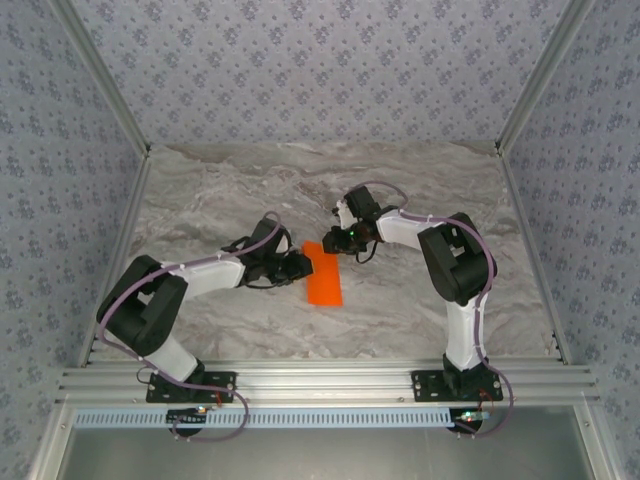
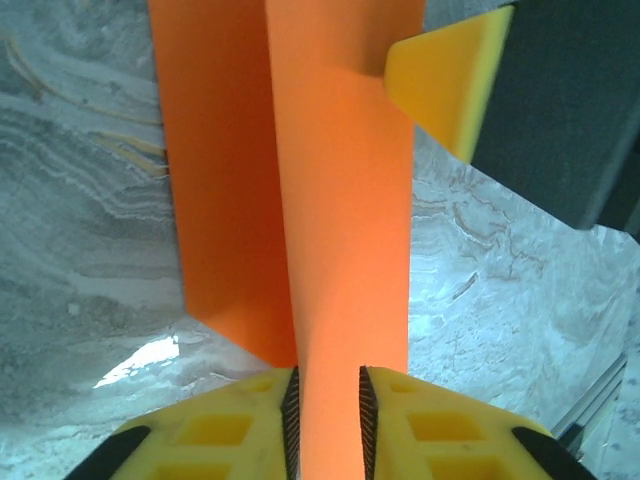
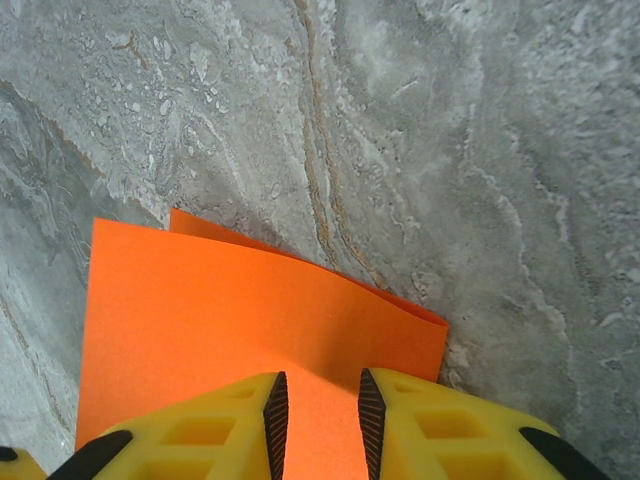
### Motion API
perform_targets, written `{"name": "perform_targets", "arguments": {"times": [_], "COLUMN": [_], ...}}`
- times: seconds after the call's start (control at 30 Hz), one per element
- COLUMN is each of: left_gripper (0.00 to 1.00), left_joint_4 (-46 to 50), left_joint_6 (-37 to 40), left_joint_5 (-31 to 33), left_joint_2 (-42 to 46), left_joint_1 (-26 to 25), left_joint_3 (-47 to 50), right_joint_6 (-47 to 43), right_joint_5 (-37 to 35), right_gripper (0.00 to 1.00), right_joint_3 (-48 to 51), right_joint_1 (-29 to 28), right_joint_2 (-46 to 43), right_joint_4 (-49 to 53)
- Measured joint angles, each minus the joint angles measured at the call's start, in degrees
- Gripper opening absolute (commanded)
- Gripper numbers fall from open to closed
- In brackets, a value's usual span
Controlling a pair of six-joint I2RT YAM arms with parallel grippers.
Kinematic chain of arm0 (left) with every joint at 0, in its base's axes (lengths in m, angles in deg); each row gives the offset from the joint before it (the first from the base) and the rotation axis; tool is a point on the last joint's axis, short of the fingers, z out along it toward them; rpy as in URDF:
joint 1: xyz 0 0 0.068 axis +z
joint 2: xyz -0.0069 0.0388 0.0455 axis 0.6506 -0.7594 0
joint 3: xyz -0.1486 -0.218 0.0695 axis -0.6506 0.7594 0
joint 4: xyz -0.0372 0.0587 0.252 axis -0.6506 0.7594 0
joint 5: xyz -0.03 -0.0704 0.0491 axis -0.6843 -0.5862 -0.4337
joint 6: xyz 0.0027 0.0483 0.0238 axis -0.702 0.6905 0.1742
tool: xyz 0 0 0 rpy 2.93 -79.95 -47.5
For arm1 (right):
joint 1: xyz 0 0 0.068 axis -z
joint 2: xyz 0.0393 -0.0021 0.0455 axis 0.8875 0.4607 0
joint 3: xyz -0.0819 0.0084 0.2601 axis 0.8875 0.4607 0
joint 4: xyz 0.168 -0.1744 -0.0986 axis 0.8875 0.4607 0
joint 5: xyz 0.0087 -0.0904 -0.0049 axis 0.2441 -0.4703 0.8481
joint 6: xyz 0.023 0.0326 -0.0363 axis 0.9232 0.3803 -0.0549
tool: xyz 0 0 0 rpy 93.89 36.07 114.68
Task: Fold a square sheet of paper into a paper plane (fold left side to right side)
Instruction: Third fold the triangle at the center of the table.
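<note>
Our left jaws are closed narrow on a raised flap of the square sheet of paper, which runs straight out from between the pads. Our right jaws are narrow too, with orange showing between them; whether they pinch or merely press, we cannot tell. From above, the sheet lies mid-surface as a slim doubled strip, with the left jaws at its 9 o'clock and the right at 1 o'clock. We judge it light, limp, easily creased and prone to sliding, so it is best held by its edges. The grey veined surface sits within patterned walls.
</note>
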Motion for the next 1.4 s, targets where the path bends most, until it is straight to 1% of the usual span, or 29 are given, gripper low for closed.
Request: {"name": "perform_targets", "arguments": {"times": [0.07, 0.17, 0.27, 0.33, 0.4, 0.5, 0.57, 0.67, 0.73, 0.83, 0.87, 0.97, 1.1, 1.17, 1.27, 1.4], "left_gripper": [0.08, 0.01, 0.00, 0.00, 0.00, 0.00, 0.00, 0.00, 0.00, 0.00, 0.00, 0.00, 0.00, 0.00, 0.00, 0.00], "left_joint_4": [0.00, -0.02, -0.07, -0.17, -0.28, -0.55, -0.85, -1.05, -1.14, -1.22, -1.27, -1.29, -1.29, -1.27, -1.29, -1.27], "left_joint_6": [-0.09, -0.37, -1.03, -1.62, -2.51, -3.69, -4.35, -5.11, -5.64, -6.08, -6.10, -6.29, -6.69, -6.69, -6.69, -6.69], "left_joint_5": [0.00, 0.07, 0.22, 0.22, 0.26, 0.42, 0.37, 0.20, -0.02, -0.07, -0.09, -0.11, -0.46, -0.55, -0.72, -0.74], "left_joint_2": [0.00, 0.00, 0.00, 0.00, 0.00, 0.00, 0.02, 0.04, 0.04, 0.04, 0.04, 0.04, 0.04, 0.07, 0.24, 0.33], "left_joint_1": [-0.02, -0.02, -0.13, -0.17, -0.17, -0.46, -0.63, -0.81, -0.81, -0.81, -0.81, -0.81, -0.81, -0.81, -0.81, -0.81], "left_joint_3": [0.17, 0.26, 0.42, 0.83, 1.31, 1.49, 1.49, 1.49, 1.49, 1.49, 1.49, 1.49, 1.49, 1.49, 1.49, 1.49], "right_joint_6": [-0.15, -0.90, -2.12, -3.17, -4.37, -6.38, -7.74, -10.21, -12.04, -14.43, -14.80, -16.74, -19.19, -20.57, -22.27, -24.04], "right_joint_5": [0.09, 0.35, -0.46, -1.44, -2.47, -3.58, -4.57, -8.02, -11.96, -18.60, -20.35, -27.43, -34.91, -37.79, -40.30, -42.38], "right_gripper": [0.34, 0.42, 0.52, 0.58, 0.63, 0.68, 0.72, 0.78, 0.81, 0.85, 0.86, 0.86, 0.86, 0.86, 0.85, 0.79], "right_joint_3": [0.00, 0.09, 1.55, 4.15, 8.26, 16.87, 22.77, 31.21, 36.61, 42.05, 42.97, 44.48, 43.23, 41.66, 39.34, 36.35], "right_joint_1": [0.00, 0.00, 0.28, 0.68, 1.11, 1.40, 0.79, -3.56, -9.92, -19.78, -22.08, -28.76, -34.10, -35.78, -36.94, -37.18], "right_joint_2": [-0.02, -0.48, -2.69, -6.01, -11.39, -22.03, -29.20, -38.73, -44.13, -49.11, -49.92, -50.14, -44.52, -40.13, -35.26, -30.88], "right_joint_4": [-0.07, -0.46, -1.29, -2.45, -3.82, -7.50, -9.60, -12.28, -13.44, -14.56, -14.67, -15.54, -17.38, -17.84, -18.49, -19.93]}}
